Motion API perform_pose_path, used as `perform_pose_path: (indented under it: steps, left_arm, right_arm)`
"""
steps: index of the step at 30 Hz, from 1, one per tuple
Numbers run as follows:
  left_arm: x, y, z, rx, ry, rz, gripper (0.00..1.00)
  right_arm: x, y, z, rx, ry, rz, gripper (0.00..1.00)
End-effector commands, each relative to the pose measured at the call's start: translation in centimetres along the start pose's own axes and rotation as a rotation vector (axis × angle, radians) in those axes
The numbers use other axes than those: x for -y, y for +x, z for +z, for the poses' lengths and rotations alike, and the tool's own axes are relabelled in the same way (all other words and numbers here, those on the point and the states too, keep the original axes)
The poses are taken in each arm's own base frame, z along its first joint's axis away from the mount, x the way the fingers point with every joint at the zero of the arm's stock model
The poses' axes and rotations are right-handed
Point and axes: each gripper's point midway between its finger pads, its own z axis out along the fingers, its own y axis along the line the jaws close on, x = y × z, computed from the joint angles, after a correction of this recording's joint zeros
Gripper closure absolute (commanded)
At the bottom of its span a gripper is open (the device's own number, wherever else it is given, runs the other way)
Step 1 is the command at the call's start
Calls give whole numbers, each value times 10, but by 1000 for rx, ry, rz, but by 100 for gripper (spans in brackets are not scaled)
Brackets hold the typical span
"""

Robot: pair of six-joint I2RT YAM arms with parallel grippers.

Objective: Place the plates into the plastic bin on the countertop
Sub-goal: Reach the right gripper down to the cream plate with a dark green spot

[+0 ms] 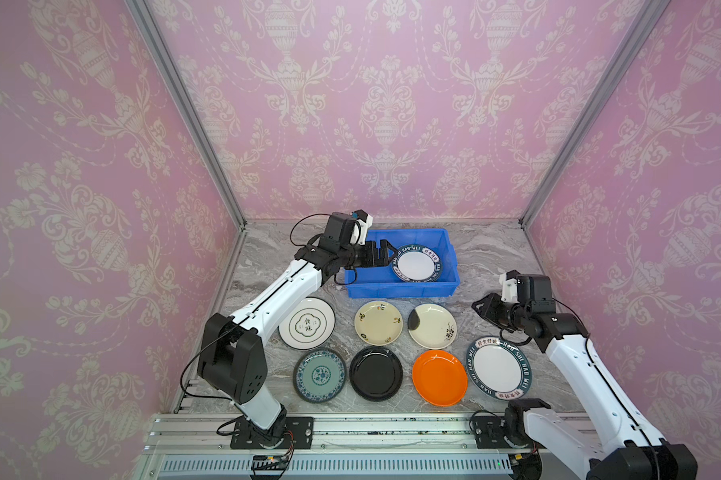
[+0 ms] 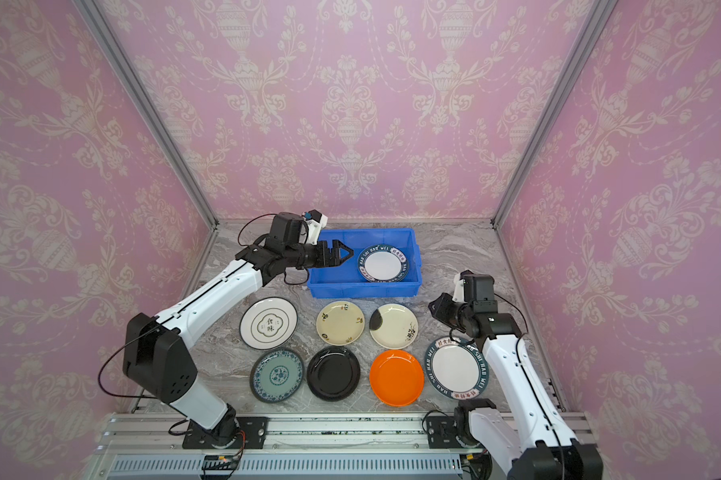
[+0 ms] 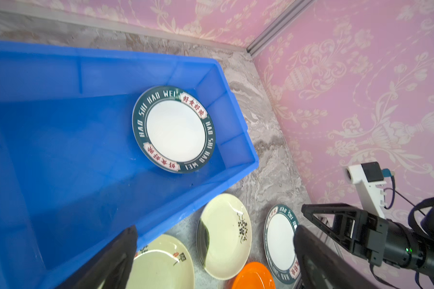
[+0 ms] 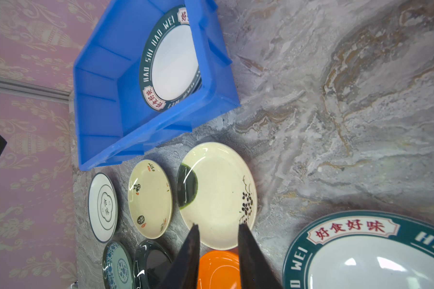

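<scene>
Gaping over the plastic bin [image 1: 400, 289], left fingers [image 3: 111, 265] hold nothing; right fingers [image 4: 188, 255] seem barely parted.

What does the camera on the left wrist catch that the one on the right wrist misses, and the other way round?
Only the left wrist view: the right arm's white camera mount. Only the right wrist view: the white plate with Chinese characters, the teal-patterned plate and the black plate. Both: the blue bin with a lettered plate lying in it, two cream plates, the orange plate and a second lettered plate on the countertop.
</scene>
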Motion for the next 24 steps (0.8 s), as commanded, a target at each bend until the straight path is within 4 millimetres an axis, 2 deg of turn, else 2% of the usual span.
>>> perform_pose_path:
  steps: [1,5,9,16,24]
  left_arm:
    - [2,34,2,-91,47,-6,1]
    - [-1,47,11,-124,76,-10,1]
    - [-4,52,19,-139,90,-15,1]
    - [-5,46,31,-102,118,-44,1]
    - [-3,32,42,-50,152,-75,1]
  right_arm:
    - [11,33,13,-121,5,7,72]
    - [19,43,26,-149,8,23,71]
    - [25,50,38,-173,14,26,71]
    - [33,56,60,-197,19,34,70]
    - [27,50,81,-207,-5,40,71]
